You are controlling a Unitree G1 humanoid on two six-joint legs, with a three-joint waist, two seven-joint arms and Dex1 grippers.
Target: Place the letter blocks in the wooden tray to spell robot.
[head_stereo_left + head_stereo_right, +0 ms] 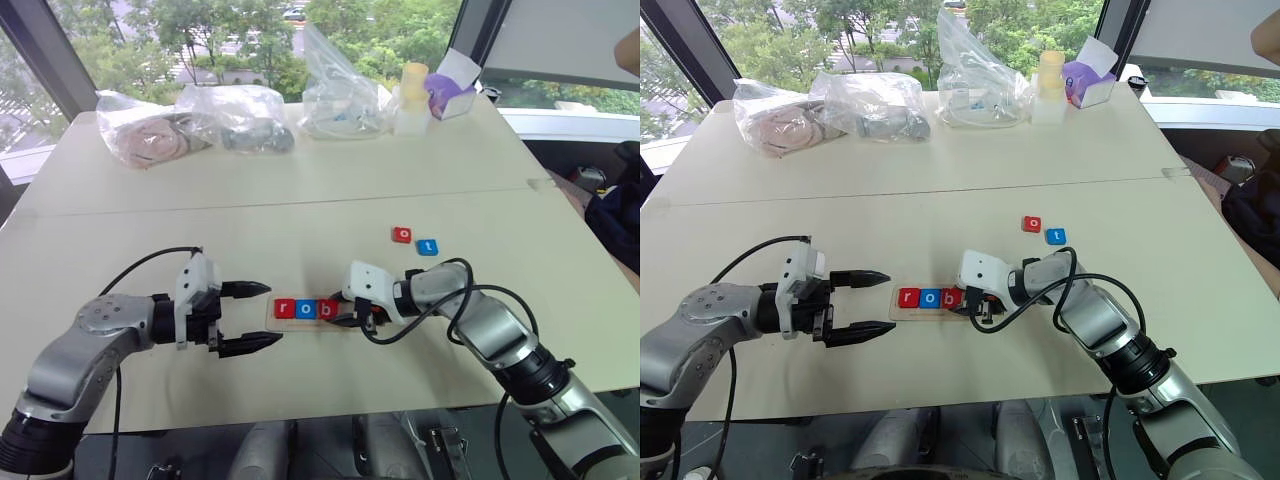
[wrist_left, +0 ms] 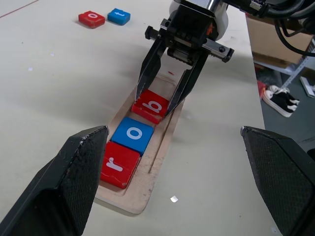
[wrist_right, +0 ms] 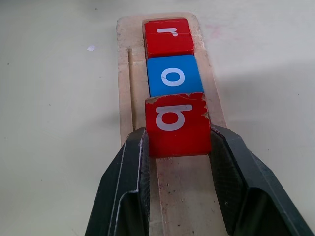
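Three letter blocks sit in the wooden tray (image 1: 345, 322) at lower centre of the left eye view, its long axis running left to right: red r (image 1: 285, 308), blue o (image 1: 306, 308), red b (image 1: 327, 309). The right gripper (image 1: 349, 318) is clamped on the b; the left gripper (image 1: 258, 316) hovers spread wide just left of the tray. A loose red o (image 1: 401, 234) and blue t (image 1: 427, 246) lie right of centre.

In the left wrist view the tray recedes from lower left toward upper centre.

In the right wrist view the b sits between both fingers (image 3: 125, 189), slightly tilted.
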